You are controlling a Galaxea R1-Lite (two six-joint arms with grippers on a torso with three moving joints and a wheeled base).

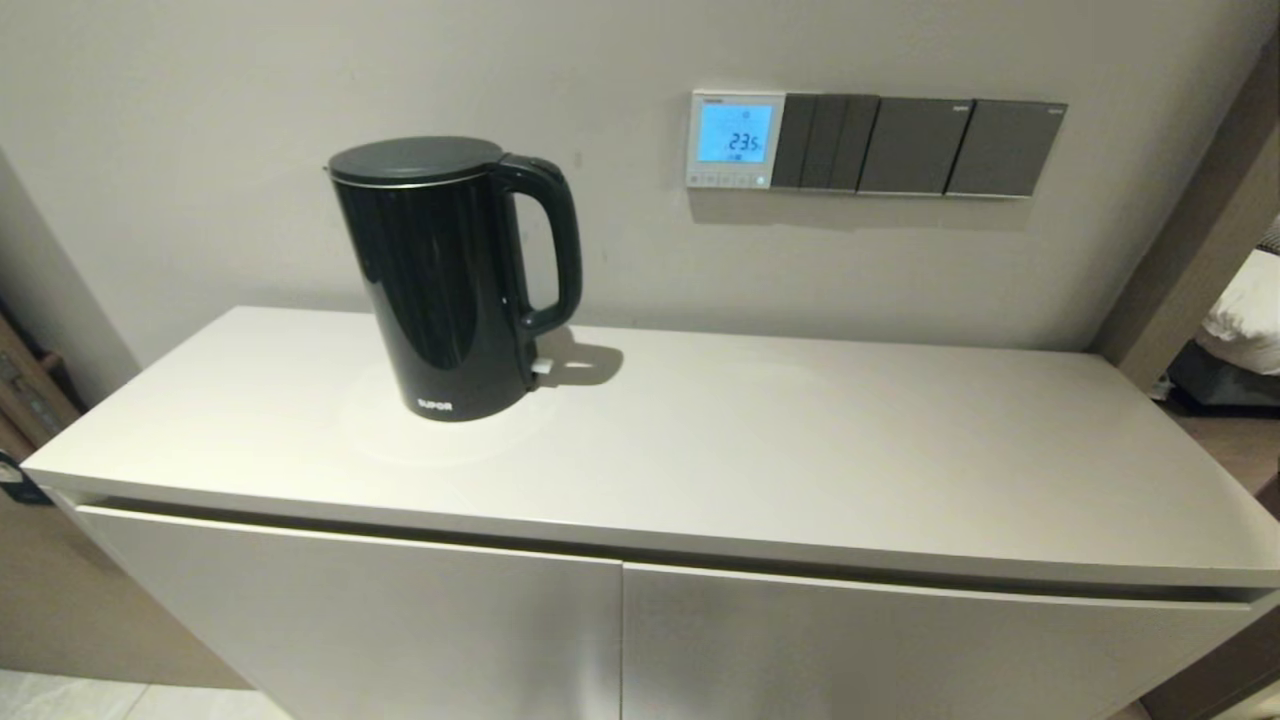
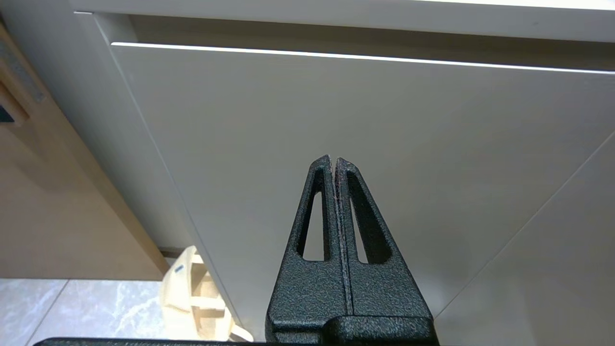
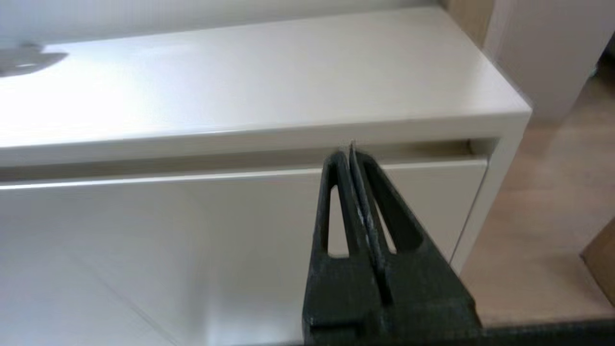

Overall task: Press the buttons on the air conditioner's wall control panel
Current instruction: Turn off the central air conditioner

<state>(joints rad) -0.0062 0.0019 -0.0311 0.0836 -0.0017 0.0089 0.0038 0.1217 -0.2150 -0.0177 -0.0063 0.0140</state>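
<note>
The wall control panel (image 1: 735,139) is a small white thermostat on the wall above the cabinet, its screen lit blue and showing 23.5. Its buttons (image 1: 730,180) run as a row of tiny pale keys along its bottom edge. Neither gripper shows in the head view. My left gripper (image 2: 334,161) is shut and empty, low in front of the left cabinet door. My right gripper (image 3: 350,153) is shut and empty, in front of the right cabinet door, just below the cabinet top's front edge.
A black electric kettle (image 1: 450,275) stands on the white cabinet top (image 1: 800,450), left of the panel. Grey switch plates (image 1: 915,145) adjoin the panel on its right. A wooden door frame (image 1: 1200,250) stands at the far right. A cream bag (image 2: 192,298) lies on the floor.
</note>
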